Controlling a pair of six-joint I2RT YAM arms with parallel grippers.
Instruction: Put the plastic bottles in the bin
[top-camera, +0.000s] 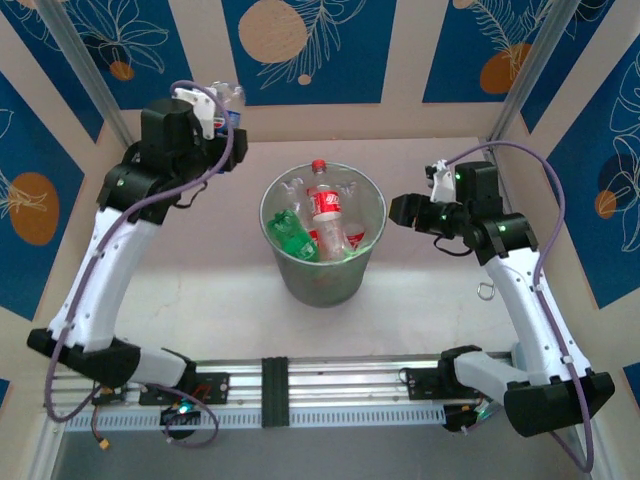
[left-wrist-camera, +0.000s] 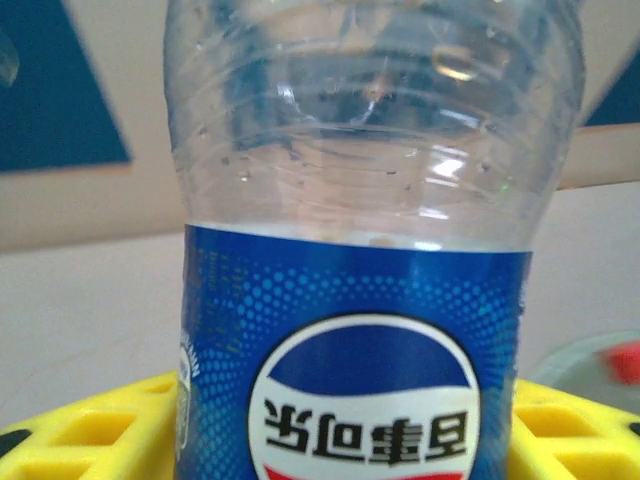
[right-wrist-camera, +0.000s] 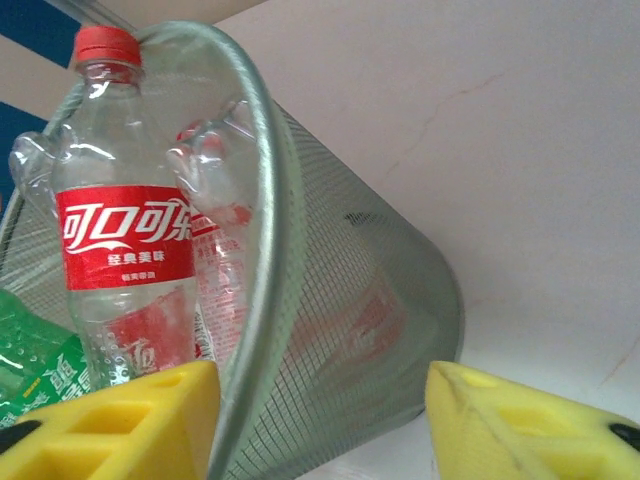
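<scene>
Blue-labelled bottle: apparently empty, light, thin-walled, slick, dent-prone; clamped at its label band by left end effector, aloft left of the bin; right end effector parted, empty, beside the bin's rim.

Between the yellow fingers, the mesh bin holds an upright red-capped bottle.

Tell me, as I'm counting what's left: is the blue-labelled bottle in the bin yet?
Out: the blue-labelled bottle is held in the left gripper, apart from the bin.
</scene>
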